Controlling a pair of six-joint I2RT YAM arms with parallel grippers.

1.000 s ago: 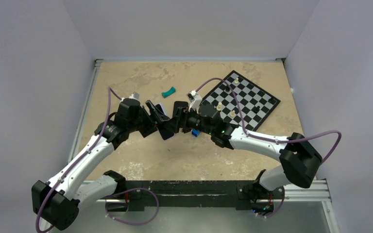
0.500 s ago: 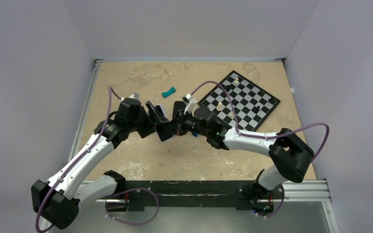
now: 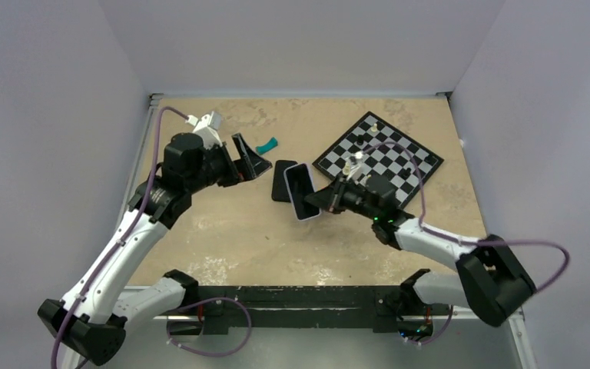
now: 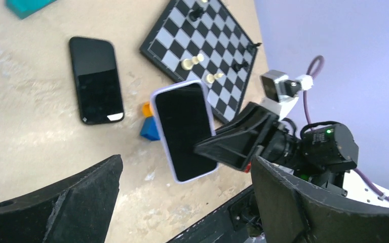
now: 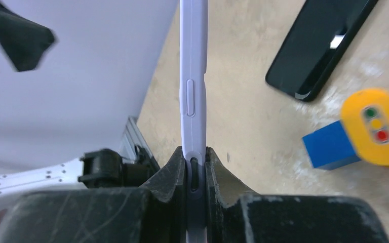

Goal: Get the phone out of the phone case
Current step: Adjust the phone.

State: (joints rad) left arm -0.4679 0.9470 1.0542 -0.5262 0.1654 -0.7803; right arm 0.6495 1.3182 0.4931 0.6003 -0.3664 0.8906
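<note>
Lavender soft-rimmed phone case [image 4: 183, 130], dark face, raised off the beige stone-pattern worktop [image 3: 223, 223], pinched at 1 end by right gripper [image 5: 195, 157]; black slab phone [image 4: 96, 78] flat on worktop near it; left gripper [image 3: 252, 157] spread wide, holding nothing.

place: robot lab test cell | enclosure: plain pale wall panels [image 3: 299, 38] left, far, right | surface: beige mottled stone-look tabletop [image 3: 223, 246] | near edge: aluminium extrusion rail [image 3: 484, 311] bearing arm bases
</note>
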